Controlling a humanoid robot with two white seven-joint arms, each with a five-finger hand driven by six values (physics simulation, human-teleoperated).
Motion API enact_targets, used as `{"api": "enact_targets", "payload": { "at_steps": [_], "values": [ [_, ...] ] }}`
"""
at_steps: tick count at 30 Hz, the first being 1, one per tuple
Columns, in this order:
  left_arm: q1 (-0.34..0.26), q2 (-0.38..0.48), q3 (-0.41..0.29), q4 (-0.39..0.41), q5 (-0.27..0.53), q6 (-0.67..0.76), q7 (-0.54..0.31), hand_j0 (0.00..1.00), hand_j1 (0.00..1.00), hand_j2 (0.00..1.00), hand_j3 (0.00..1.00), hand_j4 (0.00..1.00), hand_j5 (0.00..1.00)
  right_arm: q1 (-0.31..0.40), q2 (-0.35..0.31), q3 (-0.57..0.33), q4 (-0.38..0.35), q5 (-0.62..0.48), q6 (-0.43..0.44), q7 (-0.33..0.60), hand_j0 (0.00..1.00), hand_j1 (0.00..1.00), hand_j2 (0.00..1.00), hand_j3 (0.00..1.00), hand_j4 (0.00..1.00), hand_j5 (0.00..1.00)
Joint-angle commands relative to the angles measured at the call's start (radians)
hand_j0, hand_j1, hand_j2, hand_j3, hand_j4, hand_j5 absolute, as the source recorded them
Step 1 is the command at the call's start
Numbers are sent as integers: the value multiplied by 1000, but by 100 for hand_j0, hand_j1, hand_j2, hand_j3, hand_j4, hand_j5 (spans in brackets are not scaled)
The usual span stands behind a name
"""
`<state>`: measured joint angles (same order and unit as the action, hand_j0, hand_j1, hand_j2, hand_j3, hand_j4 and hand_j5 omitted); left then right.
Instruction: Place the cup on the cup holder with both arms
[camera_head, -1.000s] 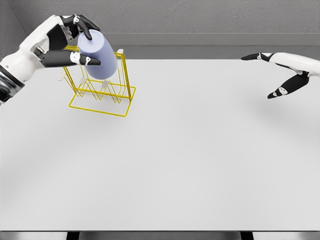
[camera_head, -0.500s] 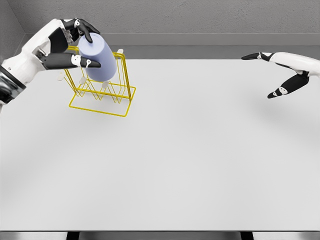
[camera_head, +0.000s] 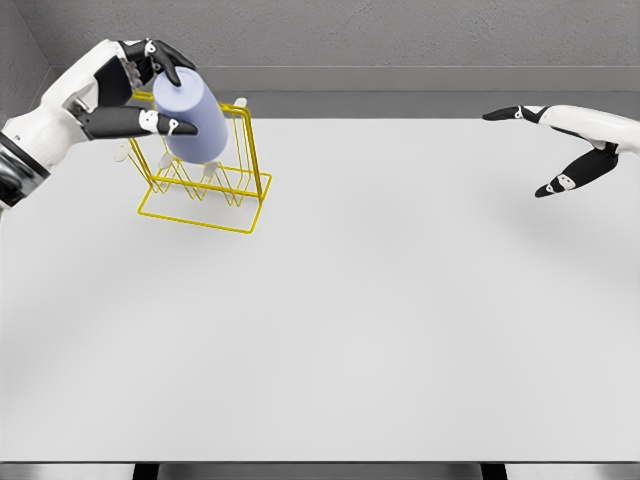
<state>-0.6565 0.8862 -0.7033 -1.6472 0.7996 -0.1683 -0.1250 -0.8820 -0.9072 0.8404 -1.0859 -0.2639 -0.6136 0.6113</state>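
A pale blue cup (camera_head: 192, 118) sits upside down and tilted over the pegs of the yellow wire cup holder (camera_head: 205, 185) at the table's far left. My left hand (camera_head: 150, 90) reaches in from the left and is wrapped around the cup's upper end. Its dark fingers (camera_head: 165, 55) curl over the top, and the thumb (camera_head: 165, 124) lies across the cup's near side. My right hand (camera_head: 565, 150) hovers over the table's far right edge with its fingers spread, holding nothing and far from the holder.
The white table (camera_head: 350, 320) stretches across the view, with its front edge at the bottom. A grey wall runs behind the holder.
The cup has sunk a little lower and shifted left onto the holder, and my left hand has followed it. The right arm has not moved.
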Motion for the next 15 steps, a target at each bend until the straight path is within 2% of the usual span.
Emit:
{"api": "enact_targets", "payload": {
  "at_steps": [1, 15],
  "values": [
    [0, 0, 2, 3, 3, 1, 1, 26, 26, 26, 26, 26, 26, 0, -1, -1, 0, -8, 3, 0, 100, 100, 100, 100, 100, 100],
    [-2, -6, 7, 27, 3, 4, 2, 26, 26, 26, 26, 26, 26, 0, -2, 3, -2, -8, 3, 0, 100, 100, 100, 100, 100, 100]
  ]
}}
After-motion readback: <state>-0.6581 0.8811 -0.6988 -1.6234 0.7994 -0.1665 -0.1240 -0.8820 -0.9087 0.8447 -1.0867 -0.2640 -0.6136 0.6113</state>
